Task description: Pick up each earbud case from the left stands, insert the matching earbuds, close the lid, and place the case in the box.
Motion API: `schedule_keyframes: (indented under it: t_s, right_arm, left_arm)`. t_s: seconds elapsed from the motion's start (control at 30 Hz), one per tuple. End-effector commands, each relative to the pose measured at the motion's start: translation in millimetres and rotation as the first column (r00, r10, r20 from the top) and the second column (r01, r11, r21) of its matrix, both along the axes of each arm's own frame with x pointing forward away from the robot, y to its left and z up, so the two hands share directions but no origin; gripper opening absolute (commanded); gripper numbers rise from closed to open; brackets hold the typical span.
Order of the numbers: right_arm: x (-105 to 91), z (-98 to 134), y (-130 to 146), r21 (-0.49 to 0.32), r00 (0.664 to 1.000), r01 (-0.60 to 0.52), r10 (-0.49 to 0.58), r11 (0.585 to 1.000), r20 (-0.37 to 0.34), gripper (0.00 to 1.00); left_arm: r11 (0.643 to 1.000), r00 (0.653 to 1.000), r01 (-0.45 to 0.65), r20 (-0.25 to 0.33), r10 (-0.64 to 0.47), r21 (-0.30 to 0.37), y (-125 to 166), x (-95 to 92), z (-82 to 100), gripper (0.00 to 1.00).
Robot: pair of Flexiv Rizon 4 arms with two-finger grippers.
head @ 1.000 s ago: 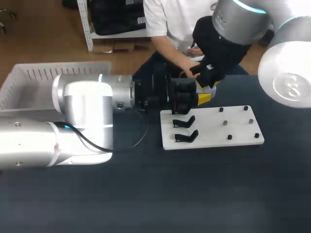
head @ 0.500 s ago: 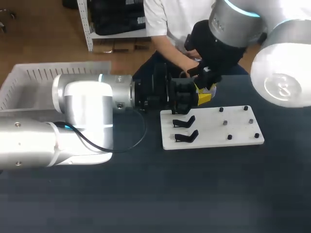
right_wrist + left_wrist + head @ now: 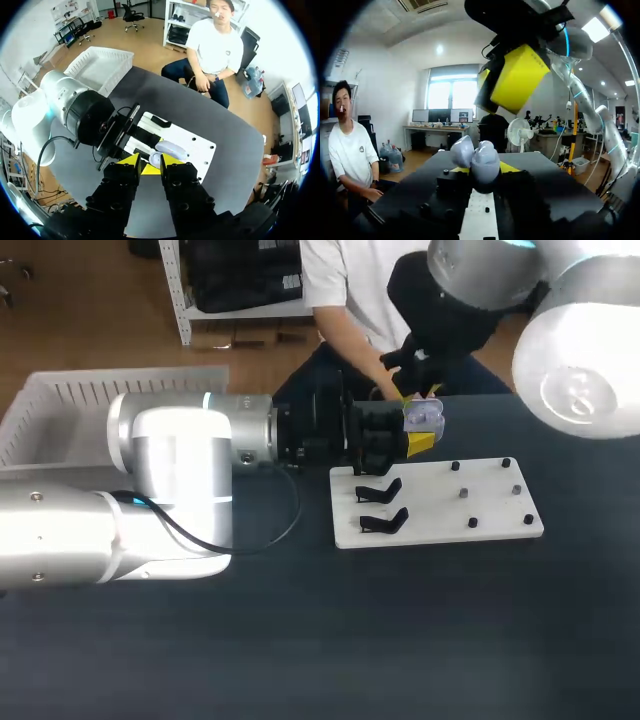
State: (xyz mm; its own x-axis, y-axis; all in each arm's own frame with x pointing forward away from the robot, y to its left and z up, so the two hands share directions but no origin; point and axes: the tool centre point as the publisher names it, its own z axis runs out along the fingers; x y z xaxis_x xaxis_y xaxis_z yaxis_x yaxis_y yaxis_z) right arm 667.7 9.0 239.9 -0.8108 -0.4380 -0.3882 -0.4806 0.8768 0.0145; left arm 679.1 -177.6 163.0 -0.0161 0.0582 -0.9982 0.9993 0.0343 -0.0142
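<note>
Left arm (image 3: 170, 490) comes in from the table's left edge and lies low across the table (image 3: 320, 640). The left gripper (image 3: 481, 170) is clamped on the earbud case (image 3: 423, 417), a yellow tip on each side of it in the left wrist view. Case is pale lavender with its lid up, held in the air over the middle of the white board's far edge.

Right arm (image 3: 570, 350) enters from the far right corner. The right gripper (image 3: 150, 162) hangs directly above the case and points down at it. In the right wrist view the case lies just ahead of that gripper. The right gripper is partly open.

Board lies flat, right of the table's middle and nearer the far edge. Two black stands (image 3: 380, 505) sit along the board's left edge, one behind the other, both bare. Six small dark pieces (image 3: 490, 492) are spread over the board's right half in two rows; they may be earbuds but are too small to be sure.

White slatted box (image 3: 60, 405) sits by the table's far left corner, well apart from the board and behind the left arm.
</note>
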Motion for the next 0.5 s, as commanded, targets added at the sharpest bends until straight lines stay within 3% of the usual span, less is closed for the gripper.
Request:
schedule_keyframes:
  t_s: [0.03, 0.1, 0.17, 0.27, 0.5]
  right_arm:
    - [22.5, -3.0, -1.7, 0.0, 1.0, 0.024, -0.024, 1.0, 0.011, 0.27]
    - [37.8, -5.8, -2.4, 0.032, 0.999, 0.044, -0.044, 0.999, 0.004, 0.29]
    - [53.8, -9.7, -6.2, 0.026, 0.997, 0.073, -0.074, 0.997, 0.017, 0.39]
    - [71.2, -13.9, -11.7, 0.057, 0.993, 0.114, -0.114, 0.992, 0.005, 0.36]
    - [80.7, -37.3, -21.1, 0.039, 0.985, 0.169, -0.168, 0.985, -0.038, 0.36]
  left_arm:
    - [1.0, 1.0, -0.007, 0.005, 0.007, -0.006, 0.0, -1.5, -1.0, 0.0]
    - [1.0, 1.0, -0.007, 0.005, 0.007, -0.006, 0.0, -1.5, -1.0, 0.0]
    - [1.0, 1.0, -0.007, 0.005, 0.007, -0.006, 0.0, -1.5, -1.0, 0.0]
    - [1.0, 1.0, -0.007, 0.005, 0.007, -0.006, 0.0, -1.5, -1.0, 0.0]
    - [1.0, 1.0, -0.007, 0.005, 0.007, -0.006, 0.0, -1.5, -1.0, 0.0]
